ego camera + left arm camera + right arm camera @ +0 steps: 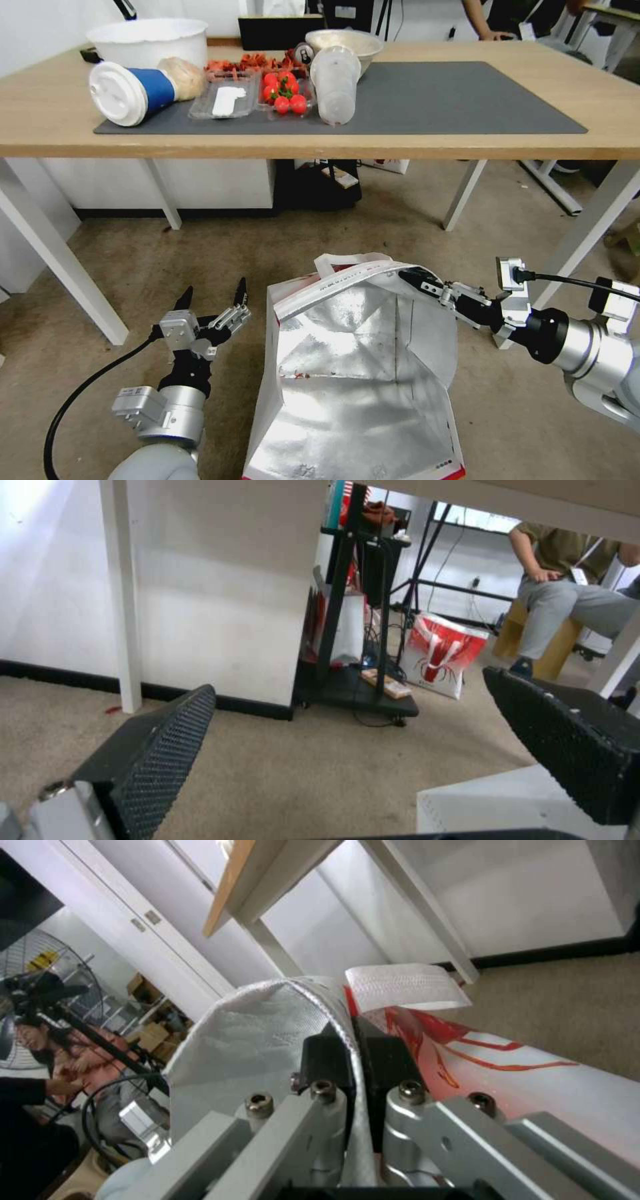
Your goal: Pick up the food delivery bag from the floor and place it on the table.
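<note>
The food delivery bag (353,373) stands open on the floor (133,267) in front of the table (40,120), showing its silver foil lining. Its red-and-white side (533,1075) and a white strap handle (407,987) fill part of the right wrist view. My right gripper (420,277) is shut on the bag's top rim at its far right corner, the rim pinched between the fingers (387,1055). My left gripper (212,293) hovers open just left of the bag, fingers pointing toward the table; the bag's white corner (487,805) lies near one fingertip (567,740).
On the table's dark grey mat (433,100) lie a tipped blue-and-white cup (130,92), a clear cup (335,83), trays with tomatoes (283,92) and bowls (150,40). White table legs (63,257) (463,193) stand around the bag. A black rack (357,630) and another red bag (443,655) sit beyond.
</note>
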`<state>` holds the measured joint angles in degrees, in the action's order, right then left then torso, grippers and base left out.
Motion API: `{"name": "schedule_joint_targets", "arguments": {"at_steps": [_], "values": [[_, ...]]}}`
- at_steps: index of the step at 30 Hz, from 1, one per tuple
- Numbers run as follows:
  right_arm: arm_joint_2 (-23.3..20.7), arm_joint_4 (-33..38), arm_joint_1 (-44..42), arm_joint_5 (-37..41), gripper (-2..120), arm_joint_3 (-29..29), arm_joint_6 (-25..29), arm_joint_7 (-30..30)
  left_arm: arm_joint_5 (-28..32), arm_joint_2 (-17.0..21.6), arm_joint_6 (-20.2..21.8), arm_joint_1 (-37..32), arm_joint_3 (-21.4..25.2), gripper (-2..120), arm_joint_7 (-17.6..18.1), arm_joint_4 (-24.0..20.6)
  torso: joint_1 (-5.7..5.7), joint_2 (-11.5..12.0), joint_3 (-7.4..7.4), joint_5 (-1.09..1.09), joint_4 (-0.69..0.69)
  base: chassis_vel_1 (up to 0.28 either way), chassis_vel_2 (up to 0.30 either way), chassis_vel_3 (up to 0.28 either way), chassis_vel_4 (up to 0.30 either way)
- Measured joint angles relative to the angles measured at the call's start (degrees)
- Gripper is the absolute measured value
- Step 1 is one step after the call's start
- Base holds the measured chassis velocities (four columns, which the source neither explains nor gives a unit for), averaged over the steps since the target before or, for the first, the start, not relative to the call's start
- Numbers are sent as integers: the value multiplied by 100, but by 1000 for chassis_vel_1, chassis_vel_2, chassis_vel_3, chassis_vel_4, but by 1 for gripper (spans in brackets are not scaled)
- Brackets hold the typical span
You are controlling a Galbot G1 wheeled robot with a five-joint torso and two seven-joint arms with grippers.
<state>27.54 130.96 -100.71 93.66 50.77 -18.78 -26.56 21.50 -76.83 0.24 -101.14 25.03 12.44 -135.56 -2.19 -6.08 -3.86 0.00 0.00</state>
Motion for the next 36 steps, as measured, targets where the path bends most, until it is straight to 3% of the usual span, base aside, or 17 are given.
{"name": "schedule_joint_targets", "arguments": {"at_steps": [9, 29, 36], "values": [[39, 70, -77, -62, 0, 4, 2, -39, 1, -10, -15, -10, 9, 100, 18, -2, -33, -223, -193, 0, 0, 0, 0, 0, 0], [48, 108, -99, -91, 0, 48, 2, -79, 5, -27, -10, -33, 11, 100, 8, -47, -86, -503, -421, 0, 0, 0, 0, 0, 0], [86, 158, -164, -146, 0, 73, -3, -127, 1, -40, -8, -38, 9, 100, 15, -54, -140, -751, -616, 0, 0, 0, 0, 0, 0]]}}
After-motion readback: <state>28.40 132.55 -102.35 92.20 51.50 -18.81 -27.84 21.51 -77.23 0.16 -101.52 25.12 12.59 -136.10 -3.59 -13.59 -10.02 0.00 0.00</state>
